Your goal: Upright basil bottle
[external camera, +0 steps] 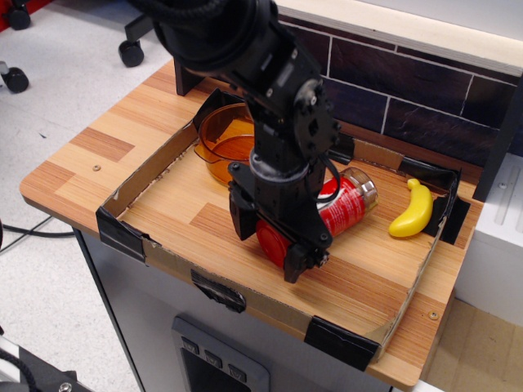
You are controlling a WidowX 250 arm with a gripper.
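Claw (270, 243): black, two-fingered, hanging at the near end of the lying basil bottle (323, 214), one finger at each side of the red cap (274, 237). Fingers are straddling the cap; whether the pads are pressing on it cannot be told, since the claw body is covering the contact.

Basil bottle: lying on its side in the middle of the cardboard tray (131, 186), cap pointing toward the near edge, clear base pointing toward the back wall. Judged light and rigid, a round jar with a smooth label, so it is likely rolling or slipping easily under a loose grip. Best hold appears to be across the wide cap or just behind it on the labelled body, where the sides are parallel; a pinch at the very rim is risking a swing as the bottle is tipped up.

Amber bowl (222, 140): sitting behind and left of the claw, near the tray's back corner, apart from the bottle.

Toy banana (413, 210): lying at the right of the tray, near the bottle's base but not touching.

Tabletop (90, 147): wood-grain, carrying the tray; dark tiled wall (425, 102) standing behind.
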